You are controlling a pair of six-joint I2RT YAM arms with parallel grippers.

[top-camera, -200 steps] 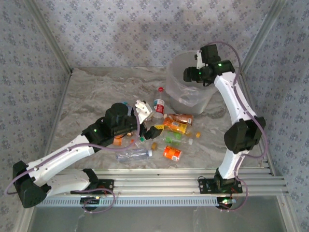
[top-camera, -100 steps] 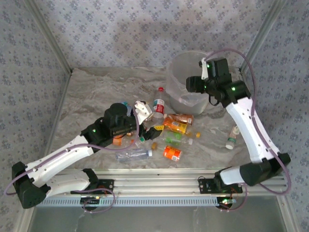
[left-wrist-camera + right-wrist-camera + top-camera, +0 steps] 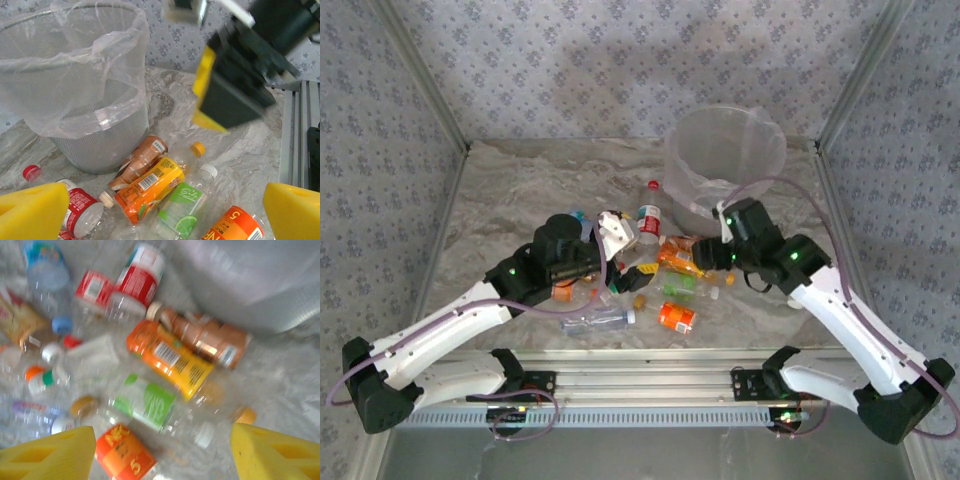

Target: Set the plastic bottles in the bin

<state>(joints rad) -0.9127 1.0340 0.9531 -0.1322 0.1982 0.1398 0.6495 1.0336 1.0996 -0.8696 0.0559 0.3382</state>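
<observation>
Left hand (image 3: 628, 248) and right hand (image 3: 708, 255) gape empty over plastic bottles (image 3: 680, 262) lying flat, pointing various ways, beside the upright bin (image 3: 682, 180).

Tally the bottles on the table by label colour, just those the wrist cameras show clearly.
red bottles: 2
blue bottle: 1
brown bottle: 1
orange bottles: 2
green bottle: 1
Total: 7
The blurred ones at the left of the right wrist view are left out.
</observation>
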